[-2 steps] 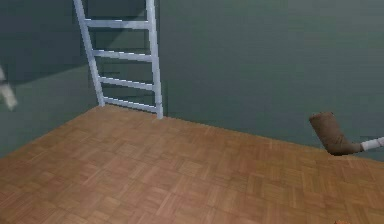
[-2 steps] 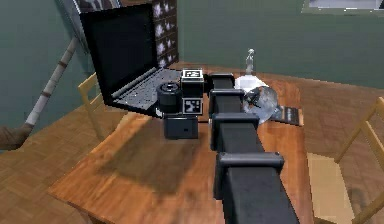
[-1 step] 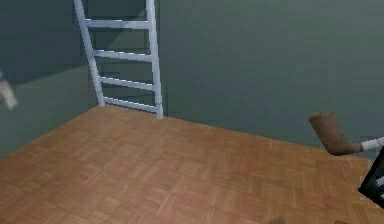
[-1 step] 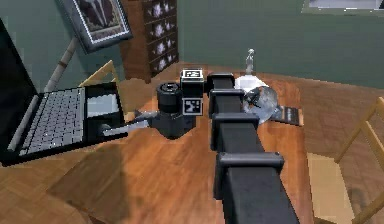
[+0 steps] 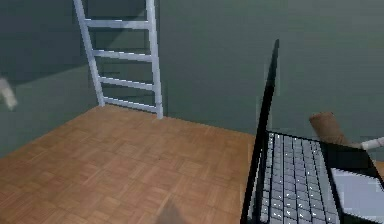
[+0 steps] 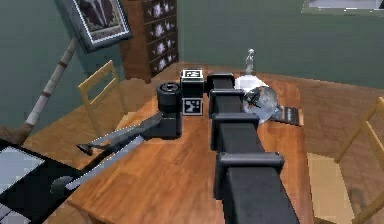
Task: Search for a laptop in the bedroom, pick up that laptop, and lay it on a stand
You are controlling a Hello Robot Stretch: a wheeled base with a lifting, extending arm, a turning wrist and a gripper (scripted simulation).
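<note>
Forward view: the laptop (image 5: 310, 175) sits at the view's lower right with its lid raised, the screen seen edge-on and the keyboard facing the right edge. Wooden floor (image 5: 120, 170) spreads out below and to the left of it, and a ladder (image 5: 125, 55) leans on the wall well beyond. A brown rounded piece (image 5: 325, 125) shows behind the lid; I cannot tell what it is.

Arm side view: the arm (image 6: 245, 160) reaches out over a wooden table (image 6: 170, 185), and the gripper (image 6: 85, 162) slants toward the view's lower left. The laptop (image 6: 20, 180) lies right at the tips of the jaws, held up in the air past the table's edge. It rests on no surface there; the jaws are grasping it. A chair (image 6: 100, 88) stands just beyond the jaws. A glass bowl (image 6: 262, 100) and a bottle (image 6: 250, 58) stand well back from the jaws, close beside the arm.

The main risk, as I judge it, is the laptop's position near the table's edge: a nudge from the jaws instead of a firm hold could slide it off onto the floor. With the lid up, its weight sits off-centre, so a hold on one thin edge could let it swing or slip during the carry. Turning the base carelessly could also sweep the arm into the bowl or bottle, or knock the jaws against the chair
</note>
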